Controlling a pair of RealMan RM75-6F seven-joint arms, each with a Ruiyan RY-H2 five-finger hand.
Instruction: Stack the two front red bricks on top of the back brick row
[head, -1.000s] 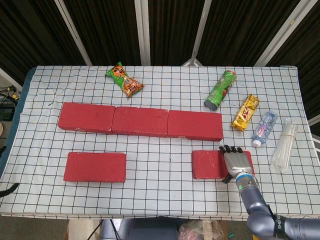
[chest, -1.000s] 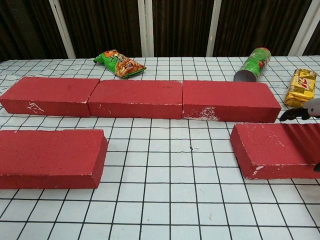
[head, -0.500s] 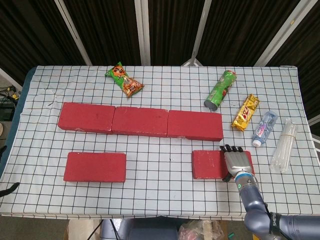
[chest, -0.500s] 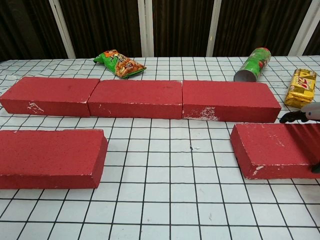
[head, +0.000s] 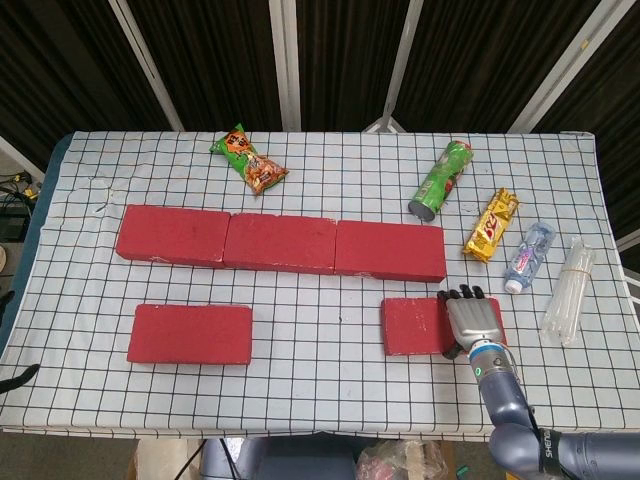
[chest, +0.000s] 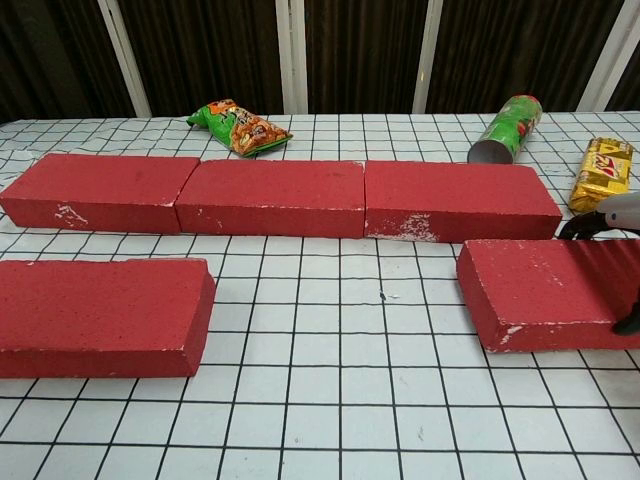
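Note:
Three red bricks lie end to end as the back row (head: 280, 243) (chest: 275, 196). The front left brick (head: 190, 333) (chest: 100, 315) lies flat, apart from any hand. My right hand (head: 475, 320) (chest: 612, 213) grips the right end of the front right brick (head: 415, 326) (chest: 540, 290), fingers over its far edge and thumb at its near side. In the chest view only dark fingertips and a bit of grey show at the right border. That brick sits just in front of the row's right brick. My left hand's dark fingers show at the left edge of the head view.
A green snack bag (head: 250, 160) lies behind the row. A green can (head: 440, 180), a yellow bar (head: 491, 224), a water bottle (head: 527, 257) and a clear packet (head: 568, 291) lie to the right, close to my right hand.
The front right brick has shifted slightly left and toward the back row, with my right hand on it. Everything else is where it was.

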